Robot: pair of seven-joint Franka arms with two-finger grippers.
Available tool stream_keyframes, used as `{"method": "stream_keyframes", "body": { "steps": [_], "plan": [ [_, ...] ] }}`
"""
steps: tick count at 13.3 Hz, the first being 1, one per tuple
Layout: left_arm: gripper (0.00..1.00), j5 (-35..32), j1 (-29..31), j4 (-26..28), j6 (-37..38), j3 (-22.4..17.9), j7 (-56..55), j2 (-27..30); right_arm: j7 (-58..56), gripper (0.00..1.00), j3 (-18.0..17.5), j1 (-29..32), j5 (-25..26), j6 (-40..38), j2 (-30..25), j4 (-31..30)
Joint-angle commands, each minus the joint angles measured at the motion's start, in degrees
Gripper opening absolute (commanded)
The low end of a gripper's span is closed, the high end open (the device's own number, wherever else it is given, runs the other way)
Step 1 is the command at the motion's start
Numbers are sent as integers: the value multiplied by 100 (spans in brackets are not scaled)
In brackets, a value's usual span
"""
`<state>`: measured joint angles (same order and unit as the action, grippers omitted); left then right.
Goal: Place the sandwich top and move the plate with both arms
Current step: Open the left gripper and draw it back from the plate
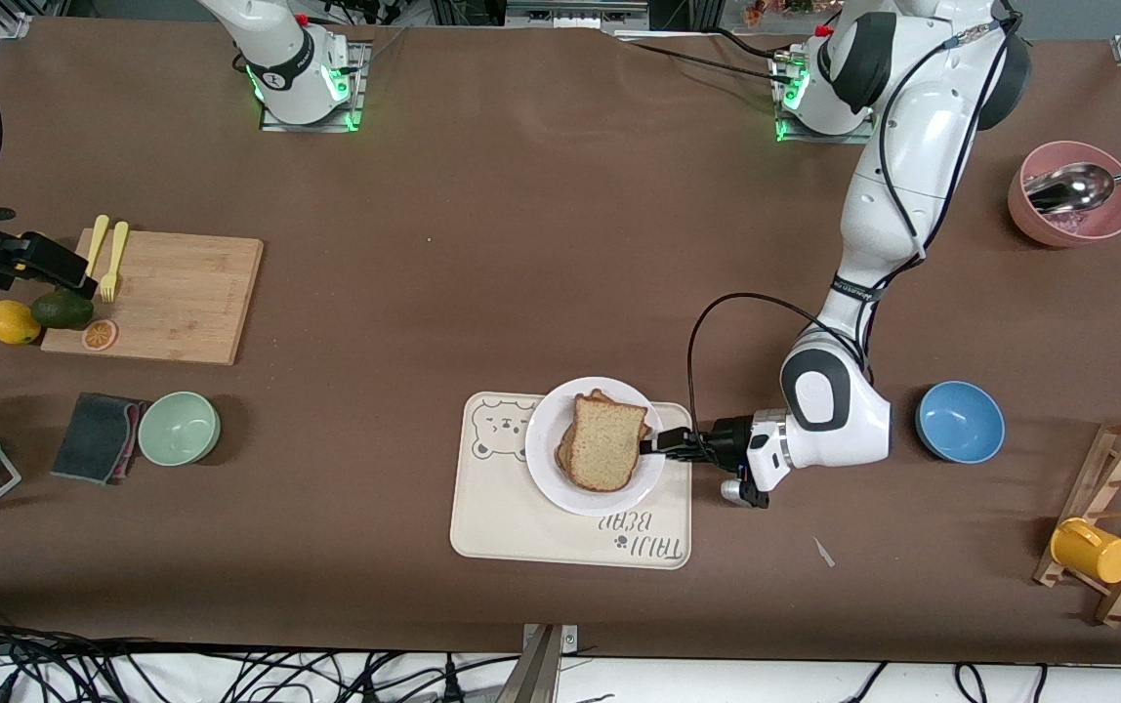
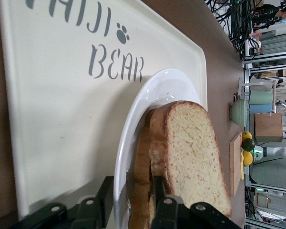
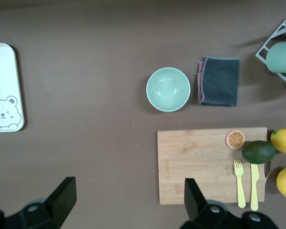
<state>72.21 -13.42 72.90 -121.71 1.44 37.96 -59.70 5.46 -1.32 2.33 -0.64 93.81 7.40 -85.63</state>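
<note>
The sandwich top lies on the stack on the white plate. The left gripper, fingers apart around its edge, is level with it. The right gripper hangs wide open over the cutting board.

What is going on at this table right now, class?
The left gripper is low at the plate's edge, fingers partly open around the sandwich top, which lies on the stacked bread. The plate sits on the bear-print tray. The right gripper waits, open, over the cutting board end of the table.
</note>
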Motion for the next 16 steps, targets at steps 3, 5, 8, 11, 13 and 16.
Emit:
{"method": "stream_keyframes", "body": {
  "steps": [3, 5, 8, 11, 13, 16],
  "plan": [
    [100, -637, 137, -39, 86, -4, 124, 125, -89, 100, -87, 40, -112, -451, -54, 47],
    [100, -822, 216, -48, 296, -21, 124, 222, -37, 100, -105, 14, -112, -504, -89, 47],
    [100, -1322, 322, -48, 498, -21, 80, 432, -81, 100, -52, 14, -112, -504, -72, 38],
    [100, -1780, 322, -39, 578, -21, -462, 784, -10, 100, -70, 13, -112, -513, -133, 64],
    [100, -2619, 313, -48, 788, -12, -1025, 1126, 16, 100, -70, 14, -121, -522, -151, 56],
    [100, -3799, 322, -48, 1193, -21, -1553, 1601, -1, 100, -105, -30, -95, -391, -133, 82]
  ]
}}
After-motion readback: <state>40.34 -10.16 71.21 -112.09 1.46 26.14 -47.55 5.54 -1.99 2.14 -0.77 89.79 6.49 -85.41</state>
